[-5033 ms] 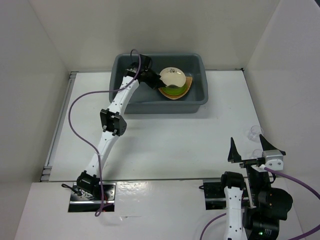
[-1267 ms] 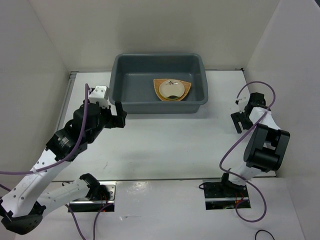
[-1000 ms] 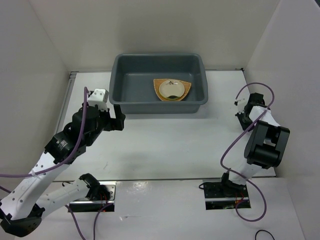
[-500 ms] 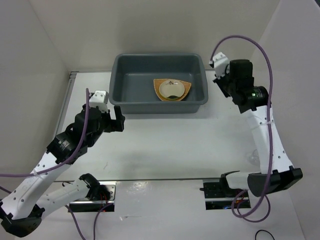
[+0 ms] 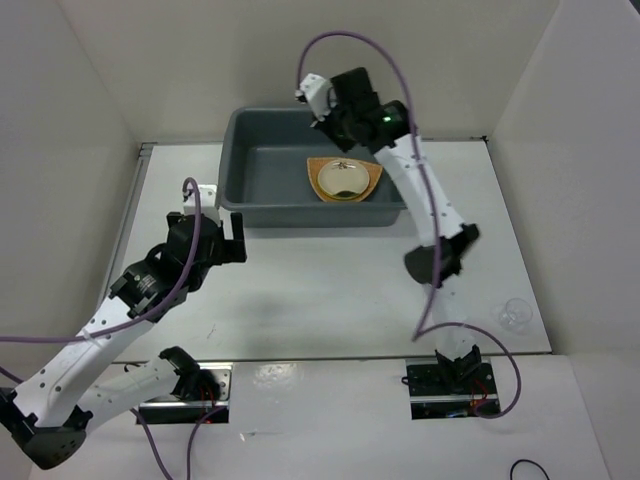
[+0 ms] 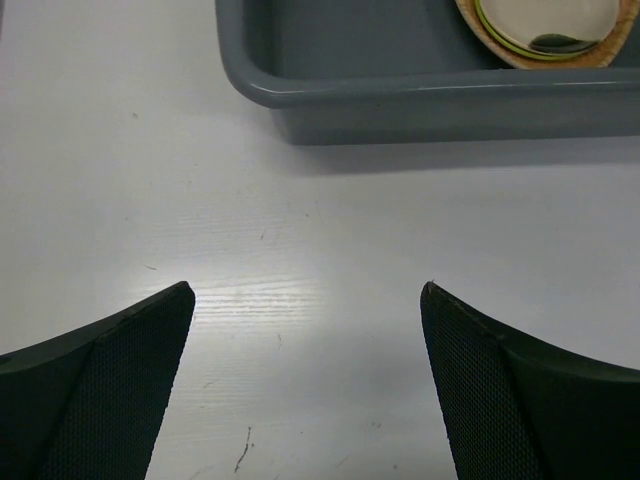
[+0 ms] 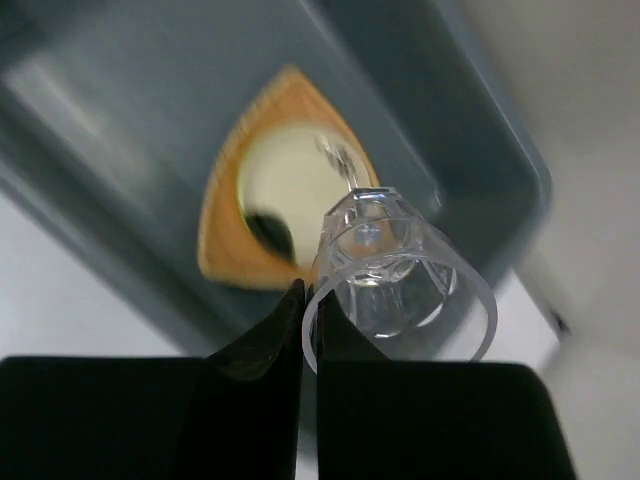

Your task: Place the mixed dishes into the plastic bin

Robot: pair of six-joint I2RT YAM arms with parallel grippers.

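The dark grey plastic bin (image 5: 243, 170) stands at the back of the table. Inside it lies the orange-tan woven basket tray (image 5: 372, 182) with the cream-gold plate (image 5: 343, 178) on top; a thin lime-green plate edge (image 6: 497, 27) shows between them. My right gripper (image 7: 310, 292) is shut on the rim of a clear cup (image 7: 400, 275), which hangs above the bin (image 7: 120, 120) near the basket tray (image 7: 222, 225). In the top view the right gripper (image 5: 335, 122) is over the bin's back part. My left gripper (image 6: 305, 300) is open over bare table, just in front of the bin (image 6: 400, 95).
A second clear cup (image 5: 514, 313) stands on the table at the near right. White walls close in the left, back and right sides. The left arm (image 5: 150, 285) stretches over the near left of the table.
My right arm has swung from the right side of the table up and over the bin, carrying the clear cup. The left arm has drawn back slightly toward the near side.
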